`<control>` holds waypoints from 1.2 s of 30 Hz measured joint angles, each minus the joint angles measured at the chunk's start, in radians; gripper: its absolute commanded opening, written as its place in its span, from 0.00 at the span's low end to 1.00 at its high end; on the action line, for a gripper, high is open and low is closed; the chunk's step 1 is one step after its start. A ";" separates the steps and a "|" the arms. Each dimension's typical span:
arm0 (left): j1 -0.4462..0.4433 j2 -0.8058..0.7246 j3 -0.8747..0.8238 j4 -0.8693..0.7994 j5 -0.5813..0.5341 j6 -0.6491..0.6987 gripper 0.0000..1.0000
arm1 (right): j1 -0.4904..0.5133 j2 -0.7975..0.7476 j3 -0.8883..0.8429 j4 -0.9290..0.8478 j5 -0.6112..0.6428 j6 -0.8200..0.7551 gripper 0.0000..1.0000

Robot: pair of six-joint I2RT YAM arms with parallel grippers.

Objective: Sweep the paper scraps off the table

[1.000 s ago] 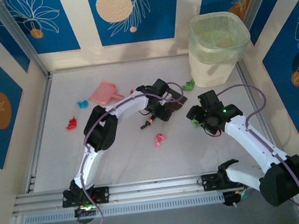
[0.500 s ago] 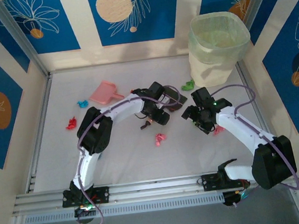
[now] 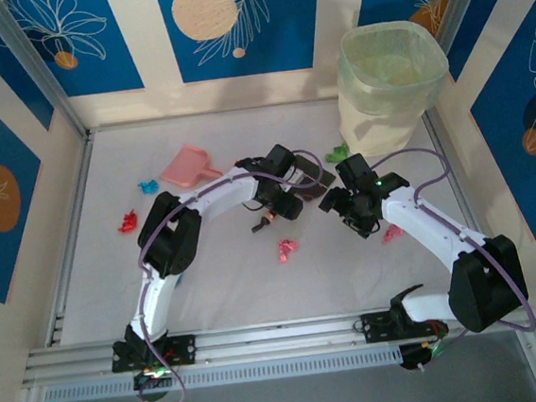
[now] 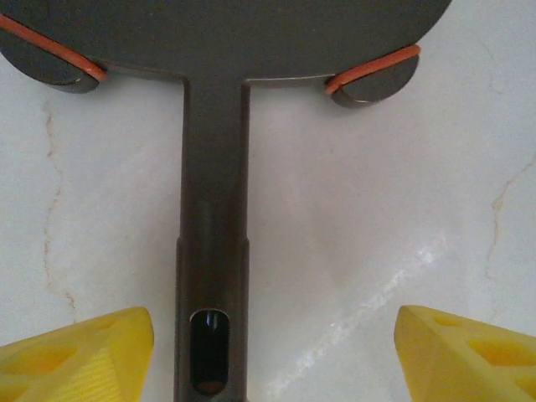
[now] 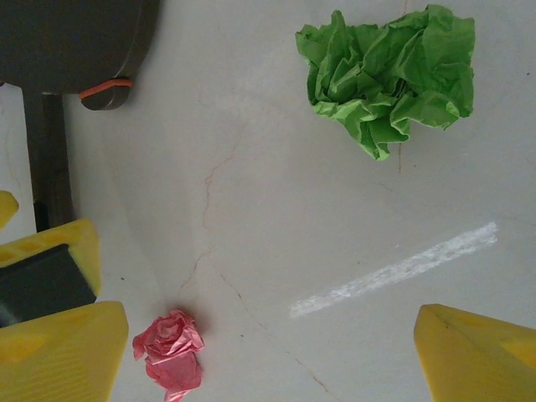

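The paper scraps [image 3: 287,249] lie scattered over the white tabletop [image 3: 95,275] just where they lay a second ago: a teal one [image 3: 148,186] and a red one [image 3: 128,220] on the left, a green one [image 3: 339,152] near the bin [image 3: 390,85]. None is swept yet. What changes is the right arm: it swings left across the tabletop, uncovering a pink scrap [image 3: 392,233] beside its forearm and bringing the right hand [image 3: 344,205] over a crumpled green scrap [image 5: 385,75] and a small red scrap [image 5: 170,347]. That hand's jaws stand wide apart and hold nothing. It now sits just beside the left hand [image 3: 282,200], which barely shifts and hangs over the black brush [image 4: 226,38]. Its yellow fingers [image 4: 75,352] straddle the brush handle [image 4: 213,251], open, the handle nearer one finger and not yet pinched. The pink dustpan [image 3: 187,166] lies untouched, well apart from both hands. By my reading the job is only at tool pick-up: the brush needs gripping first, and the right hand heads toward the brush, not toward the dustpan it will likely need
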 measured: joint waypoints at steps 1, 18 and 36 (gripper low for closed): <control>0.000 0.005 0.003 -0.001 -0.005 0.000 0.75 | 0.000 -0.005 0.000 0.000 0.000 0.000 0.89; 0.011 -0.040 -0.105 0.067 -0.023 0.002 0.88 | -0.015 -0.010 0.000 0.030 -0.032 0.051 0.81; 0.108 -0.507 -0.586 0.335 -0.025 0.023 1.00 | 0.055 0.654 0.513 0.114 -0.155 0.187 0.64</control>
